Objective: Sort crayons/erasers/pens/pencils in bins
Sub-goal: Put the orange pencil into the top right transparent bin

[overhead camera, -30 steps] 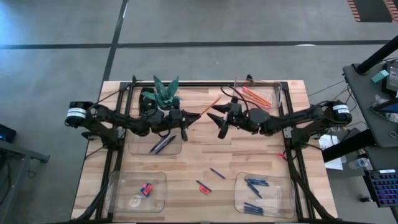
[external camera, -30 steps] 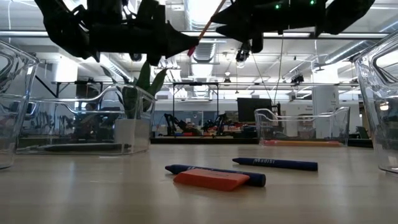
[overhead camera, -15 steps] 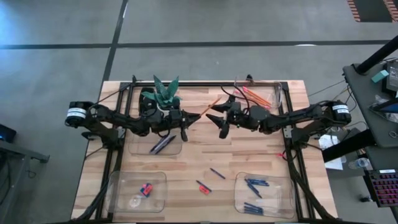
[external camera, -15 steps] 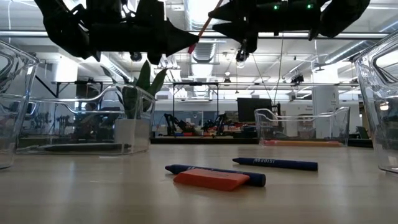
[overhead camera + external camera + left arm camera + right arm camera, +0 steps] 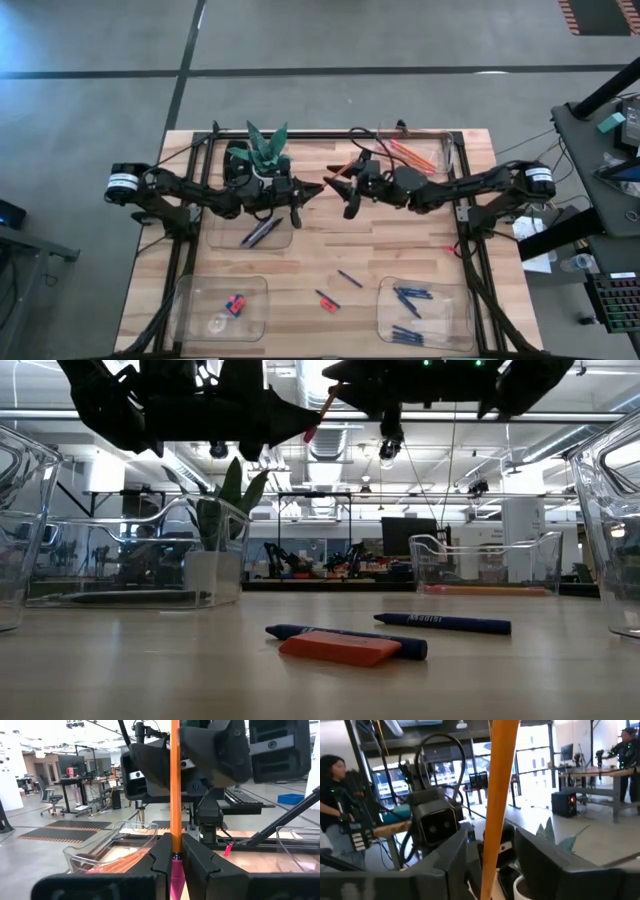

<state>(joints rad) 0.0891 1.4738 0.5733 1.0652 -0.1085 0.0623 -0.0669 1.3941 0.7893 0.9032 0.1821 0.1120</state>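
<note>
Holding the orange pencil [image 5: 340,167] above the table's middle, our left gripper [image 5: 318,188] pinches its pink end while our right gripper [image 5: 342,181], fingers spread around it, prepares to take it toward the pencil bin [image 5: 440,150] at two o'clock.

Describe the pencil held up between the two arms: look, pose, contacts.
The pencil is a long thin orange stick with a pink eraser end and a dark metal band. It is in the air above the middle of the table, slanting toward the bin of pencils. The left gripper is shut on it just above the eraser. The right gripper has its fingers on either side of the shaft; whether they touch it yet cannot be told.
</note>
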